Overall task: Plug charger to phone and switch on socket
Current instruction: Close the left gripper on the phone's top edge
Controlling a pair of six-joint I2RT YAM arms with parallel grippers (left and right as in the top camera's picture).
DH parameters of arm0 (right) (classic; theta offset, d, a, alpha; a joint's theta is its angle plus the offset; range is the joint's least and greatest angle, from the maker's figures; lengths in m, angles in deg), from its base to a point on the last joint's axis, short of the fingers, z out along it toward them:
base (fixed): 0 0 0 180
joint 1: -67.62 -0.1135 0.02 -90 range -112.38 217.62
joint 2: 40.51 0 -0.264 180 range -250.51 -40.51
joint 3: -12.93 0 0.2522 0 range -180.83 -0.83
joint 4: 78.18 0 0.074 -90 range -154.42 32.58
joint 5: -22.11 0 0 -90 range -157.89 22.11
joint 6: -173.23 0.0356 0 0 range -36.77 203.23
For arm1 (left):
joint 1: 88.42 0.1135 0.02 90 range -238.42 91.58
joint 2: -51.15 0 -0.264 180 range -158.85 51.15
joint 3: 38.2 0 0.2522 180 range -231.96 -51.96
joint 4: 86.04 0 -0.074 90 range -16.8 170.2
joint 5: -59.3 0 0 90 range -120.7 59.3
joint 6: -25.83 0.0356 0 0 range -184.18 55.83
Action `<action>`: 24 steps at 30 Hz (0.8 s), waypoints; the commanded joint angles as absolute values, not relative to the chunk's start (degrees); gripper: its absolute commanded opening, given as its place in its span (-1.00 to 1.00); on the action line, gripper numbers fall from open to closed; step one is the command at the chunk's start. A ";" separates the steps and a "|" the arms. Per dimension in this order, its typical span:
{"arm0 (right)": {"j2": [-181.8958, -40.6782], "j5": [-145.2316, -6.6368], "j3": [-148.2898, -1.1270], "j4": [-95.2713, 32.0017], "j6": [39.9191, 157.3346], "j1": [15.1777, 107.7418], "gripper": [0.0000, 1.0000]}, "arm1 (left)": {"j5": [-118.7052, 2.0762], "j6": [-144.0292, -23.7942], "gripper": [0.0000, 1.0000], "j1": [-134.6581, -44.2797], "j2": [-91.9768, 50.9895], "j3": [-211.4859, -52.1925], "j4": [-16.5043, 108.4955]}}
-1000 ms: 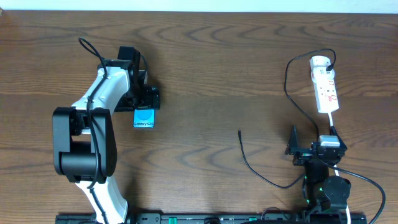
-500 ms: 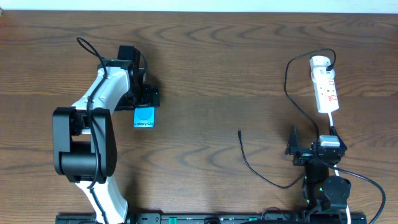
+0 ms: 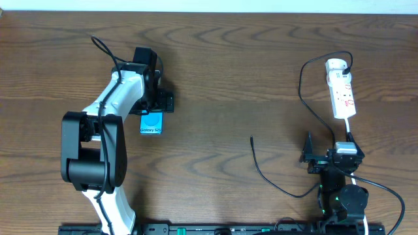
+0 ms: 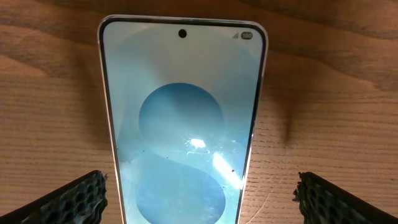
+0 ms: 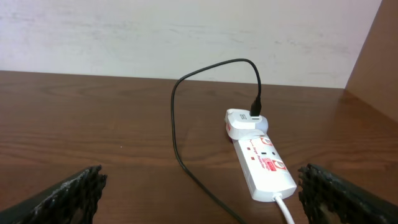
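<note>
The phone [image 3: 151, 123] lies flat on the table at the left, teal-blue screen up, "Galaxy S25" band at its near end. In the left wrist view the phone [image 4: 183, 118] lies between my wide-open left fingers [image 4: 202, 196], neither touching it. My left gripper [image 3: 155, 103] hovers over the phone's far end. The charger cable [image 3: 274, 185] runs from the socket [image 3: 342, 91] in a loop, and its plug tip [image 3: 252, 138] lies free mid-table. My right gripper [image 3: 312, 156] is open and empty, near the socket's white cord. The socket [image 5: 261, 160] and cable [image 5: 180, 137] show ahead in the right wrist view, between the open fingers [image 5: 202, 193].
A white adapter [image 5: 244, 123] sits plugged in at the socket's far end with the black cable in it. A pale wall lies behind the table's far edge [image 5: 124, 71]. The arm bases stand at the near table edge [image 3: 196, 228].
My left arm has shifted a little to the right and away over the phone's far end. The phone, the cable and the right arm have not moved.
</note>
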State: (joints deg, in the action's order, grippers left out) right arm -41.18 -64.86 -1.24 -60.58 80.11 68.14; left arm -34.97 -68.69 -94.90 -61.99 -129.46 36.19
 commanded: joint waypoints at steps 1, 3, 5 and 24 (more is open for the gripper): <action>-40.83 -64.65 -1.13 -60.34 81.01 68.40 0.99 | -32.72 -69.19 0.96 -94.77 -62.34 -129.02 36.00; -40.83 -64.65 -1.13 -60.34 81.01 68.40 0.99 | -32.55 -69.19 0.96 -94.77 -62.34 -128.98 35.95; -40.83 -64.65 -1.15 -60.34 81.01 68.38 0.98 | -32.57 -69.19 0.96 -94.77 -62.34 -128.89 35.97; -40.83 -64.65 -1.15 -60.34 81.01 68.40 0.99 | -32.59 -69.19 0.96 -94.77 -62.34 -124.28 40.87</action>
State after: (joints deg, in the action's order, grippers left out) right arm -41.18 -64.86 -1.24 -60.58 80.11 68.14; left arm -33.31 -68.69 -94.90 -62.01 -125.65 40.52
